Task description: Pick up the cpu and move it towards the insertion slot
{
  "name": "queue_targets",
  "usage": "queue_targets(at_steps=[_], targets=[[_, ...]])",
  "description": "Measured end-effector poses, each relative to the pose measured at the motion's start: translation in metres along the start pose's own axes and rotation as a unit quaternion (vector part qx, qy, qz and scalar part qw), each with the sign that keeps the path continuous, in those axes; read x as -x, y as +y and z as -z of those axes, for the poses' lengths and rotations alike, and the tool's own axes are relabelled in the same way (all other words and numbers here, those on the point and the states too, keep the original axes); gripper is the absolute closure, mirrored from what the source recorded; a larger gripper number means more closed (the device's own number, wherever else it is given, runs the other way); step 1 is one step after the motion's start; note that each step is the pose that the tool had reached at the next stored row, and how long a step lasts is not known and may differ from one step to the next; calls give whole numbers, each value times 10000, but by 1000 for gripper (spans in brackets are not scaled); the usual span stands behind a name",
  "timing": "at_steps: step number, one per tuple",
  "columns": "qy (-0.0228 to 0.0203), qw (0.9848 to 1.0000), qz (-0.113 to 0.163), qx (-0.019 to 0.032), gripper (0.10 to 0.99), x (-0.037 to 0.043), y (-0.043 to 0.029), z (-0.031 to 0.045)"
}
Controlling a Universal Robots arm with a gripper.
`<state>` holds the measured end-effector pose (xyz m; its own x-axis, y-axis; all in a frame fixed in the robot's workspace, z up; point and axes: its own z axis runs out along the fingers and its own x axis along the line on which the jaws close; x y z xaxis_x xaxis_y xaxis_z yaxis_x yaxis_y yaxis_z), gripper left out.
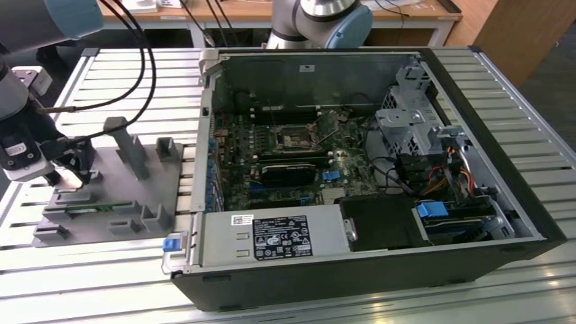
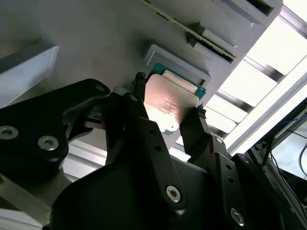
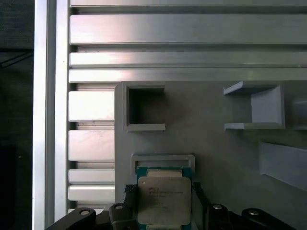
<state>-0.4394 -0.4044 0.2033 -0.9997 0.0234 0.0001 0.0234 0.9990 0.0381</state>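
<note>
We see the hand (image 1: 69, 177) low over the grey fixture (image 1: 117, 202), which lies on the slatted metal surface (image 1: 135, 74) toward the exterior view's left. The dark arm reaches down to it from the far left corner.

In both wrist views the cpu (image 3: 164, 201) sits between the two black fingers (image 3: 128, 190), its pale metal top facing up and a thin green border showing round it. The fingers are narrowed onto it, one against each of two opposite edges, so the hand is holding the cpu. The chip lies at a raised rectangular pocket of the fixture. We cannot tell whether it has lifted clear of that pocket or rests in it.

In the second wrist view the cpu (image 2: 168, 108) glows slightly pink, and a thin green memory stick (image 2: 188, 29) stands on edge in a holder just beyond it.

The insertion slot (image 1: 295, 139) is well apart from the hand, to the exterior view's right. It sits on the motherboard inside the open computer case (image 1: 315, 74), with a shiny metal frame around a dark centre. A long black card (image 1: 290, 170) lies just near of it.
</note>
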Motion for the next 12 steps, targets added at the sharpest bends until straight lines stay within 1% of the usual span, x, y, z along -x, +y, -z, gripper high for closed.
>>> queue_targets(at_steps=[3,12], targets=[[0,10000,0,0,549,0,1,25],[0,10000,0,0,549,0,2,62]])
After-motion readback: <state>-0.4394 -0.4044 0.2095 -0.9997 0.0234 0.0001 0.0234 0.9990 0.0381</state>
